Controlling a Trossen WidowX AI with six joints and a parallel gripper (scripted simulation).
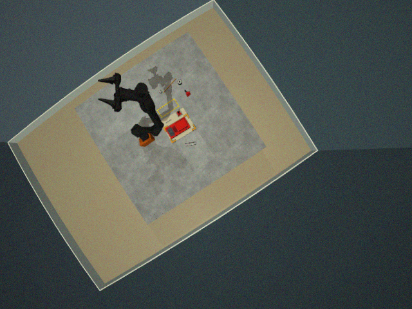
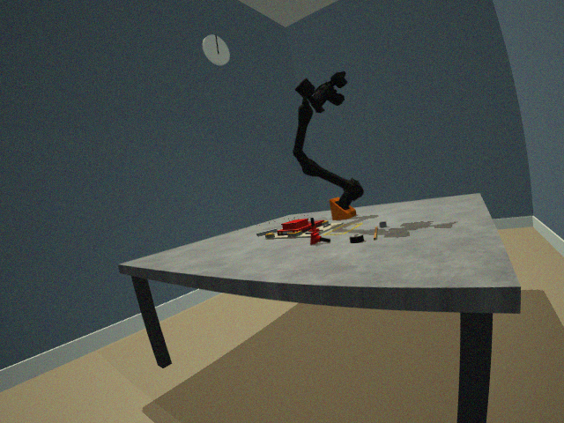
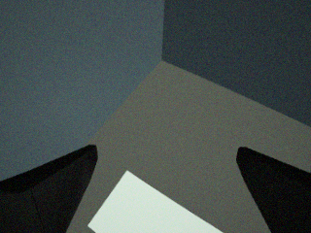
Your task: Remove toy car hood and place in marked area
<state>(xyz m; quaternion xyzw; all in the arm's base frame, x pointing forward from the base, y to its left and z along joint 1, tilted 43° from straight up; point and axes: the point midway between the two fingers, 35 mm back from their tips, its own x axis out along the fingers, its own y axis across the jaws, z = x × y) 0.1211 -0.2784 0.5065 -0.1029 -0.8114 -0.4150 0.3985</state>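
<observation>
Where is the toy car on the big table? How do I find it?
Start at the orange robot base on the grey table. Just beside it lies a pale mat with yellow corner marks. The toy car is the biggest bright red thing there; the other red bits are far smaller.
</observation>
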